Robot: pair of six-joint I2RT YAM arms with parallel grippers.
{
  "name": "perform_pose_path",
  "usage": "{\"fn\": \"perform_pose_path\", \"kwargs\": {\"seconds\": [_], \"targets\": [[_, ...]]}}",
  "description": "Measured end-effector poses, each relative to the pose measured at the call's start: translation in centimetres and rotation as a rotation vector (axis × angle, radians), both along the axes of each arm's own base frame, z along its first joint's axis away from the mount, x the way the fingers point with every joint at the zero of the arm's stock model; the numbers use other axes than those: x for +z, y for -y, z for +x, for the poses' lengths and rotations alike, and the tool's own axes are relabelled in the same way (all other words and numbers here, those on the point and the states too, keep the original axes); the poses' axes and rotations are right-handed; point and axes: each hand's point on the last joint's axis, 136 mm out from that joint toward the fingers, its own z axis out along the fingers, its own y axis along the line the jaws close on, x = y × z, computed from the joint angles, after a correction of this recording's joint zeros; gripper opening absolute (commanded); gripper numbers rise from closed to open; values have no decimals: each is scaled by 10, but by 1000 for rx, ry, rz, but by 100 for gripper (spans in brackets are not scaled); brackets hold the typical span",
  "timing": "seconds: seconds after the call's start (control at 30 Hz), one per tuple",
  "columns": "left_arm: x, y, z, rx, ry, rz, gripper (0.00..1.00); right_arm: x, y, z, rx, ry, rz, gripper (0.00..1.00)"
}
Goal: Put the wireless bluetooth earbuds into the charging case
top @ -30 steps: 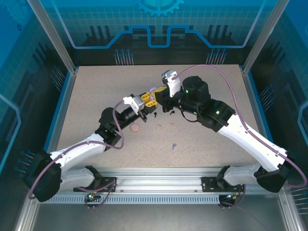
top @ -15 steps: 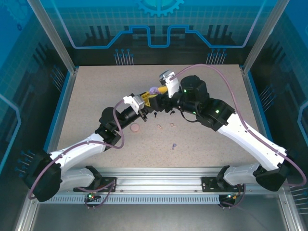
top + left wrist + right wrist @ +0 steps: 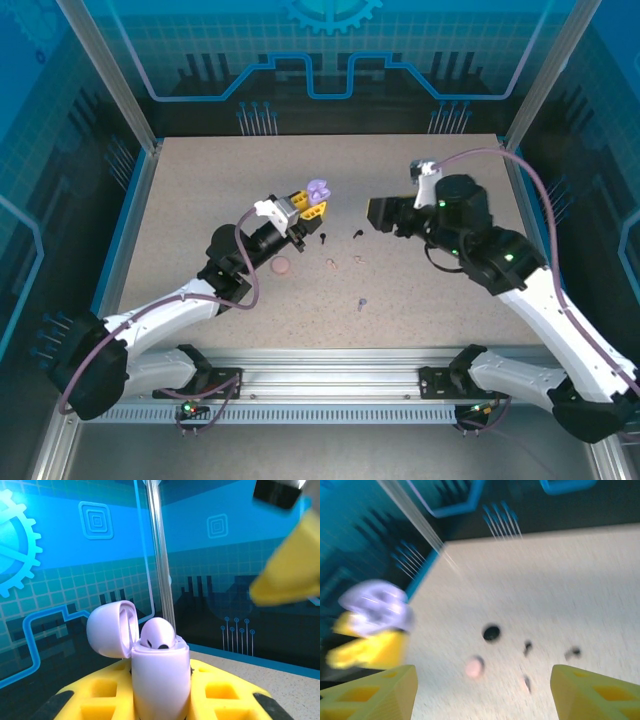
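Beyond the aluminium rail (image 3: pixel 330 365), a lilac earbud (image 3: pixel 361 303) is seen near the centre of the speckled beige bench (image 3: pixel 190 200). Farther in, the lilac charging case (image 3: pixel 319 189), lid open, is pinched by the left hand (image 3: pixel 308 204); the right hand (image 3: pixel 380 215) is spread. Blue-lit walls (image 3: pixel 330 60) enclose all.

— How does the lilac case (image 3: pixel 160 680) look from your side?
— I see smooth plastic with a soft satin sheen. The earbud (image 3: pixel 157 636) seated in it looks glossier.
— And the yellow fingers (image 3: pixel 240 700)?
— Matt plastic, slightly grainy. The table (image 3: pixel 200 200) reads to me as a speckled, matt, rough board. The front rail (image 3: pixel 330 365) is brushed metal.
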Motion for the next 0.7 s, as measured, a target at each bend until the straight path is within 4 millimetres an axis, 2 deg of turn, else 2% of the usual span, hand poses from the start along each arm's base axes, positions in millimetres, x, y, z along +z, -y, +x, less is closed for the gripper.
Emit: {"fn": "perform_pose_path", "kwargs": {"seconds": [0.1,0.2,0.27,0.37,0.5,0.7], "targets": [[0,-3,-1,10,0,-3,0,-83,6,-2,-70,-223,-87,69],[5,-7,-5,16,10,-14,0,-157,19,-18,-140,-419,-166,66],[8,-10,-8,17,18,-20,0,-189,27,-30,-180,-508,-204,65],[11,-12,-12,18,25,-27,0,-225,31,-45,-224,-607,-237,62],[7,-14,-14,19,16,-26,0,-261,31,-61,-281,-712,-263,57],[2,-16,-13,25,6,-23,0,-288,14,-67,-347,-788,-249,51]]}}
